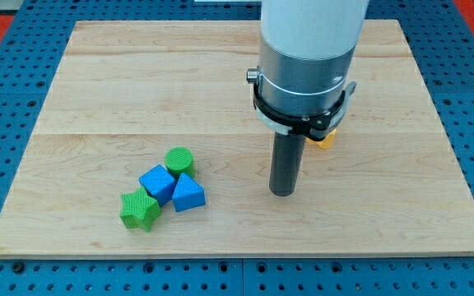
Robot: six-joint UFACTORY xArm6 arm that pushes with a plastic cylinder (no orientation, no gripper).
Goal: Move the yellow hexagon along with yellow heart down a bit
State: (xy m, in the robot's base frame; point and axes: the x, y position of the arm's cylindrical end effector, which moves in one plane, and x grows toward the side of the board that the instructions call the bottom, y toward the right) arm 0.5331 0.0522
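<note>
My tip [282,192] rests on the wooden board [138,90] right of centre. A small part of one yellow block [326,137] shows just behind the arm's body, up and to the right of the tip; its shape cannot be made out. The arm hides the rest of it, and a second yellow block does not show. The tip is apart from the yellow piece, a little below and left of it.
A cluster sits at the lower left: a green cylinder [179,159], a blue cube [157,183], a blue triangular block [188,194] and a green star-like block [139,209]. The arm's wide white and grey body [307,57] covers the upper middle.
</note>
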